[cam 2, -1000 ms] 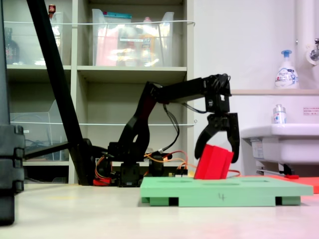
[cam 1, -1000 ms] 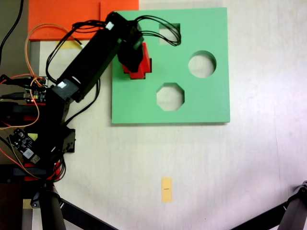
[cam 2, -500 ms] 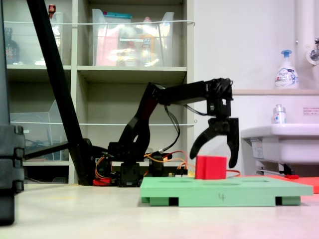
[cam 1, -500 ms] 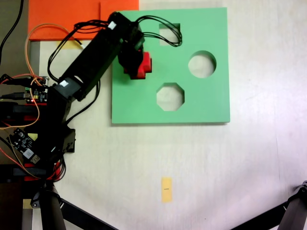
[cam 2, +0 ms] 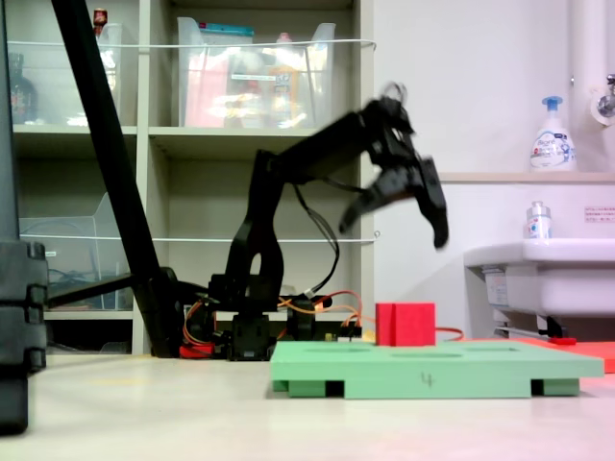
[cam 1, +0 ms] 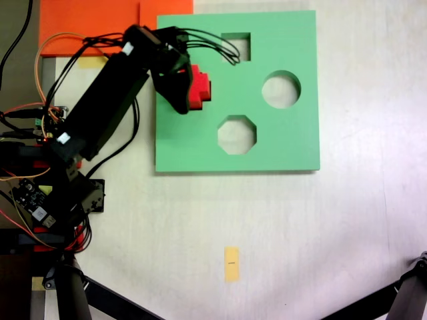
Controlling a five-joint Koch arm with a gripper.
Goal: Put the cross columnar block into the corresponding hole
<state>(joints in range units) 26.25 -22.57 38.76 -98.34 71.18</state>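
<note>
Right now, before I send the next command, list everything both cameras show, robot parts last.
Cross columnar block: one, red, upright on the board, top standing proud, in both exterior views.
Foam board: one, green, on the table; square, round and octagonal cutouts visible.
Orange sheet: one, the first exterior view's top left.
Yellow tag: one, on the table below the board.
Circuit boards and wires: beside the arm's base.
Shelf bins: clear, second exterior view's background.
Soap bottles: two, white, above a sink.
Claw: one, black, open, raised above the block, holding nothing.
</note>
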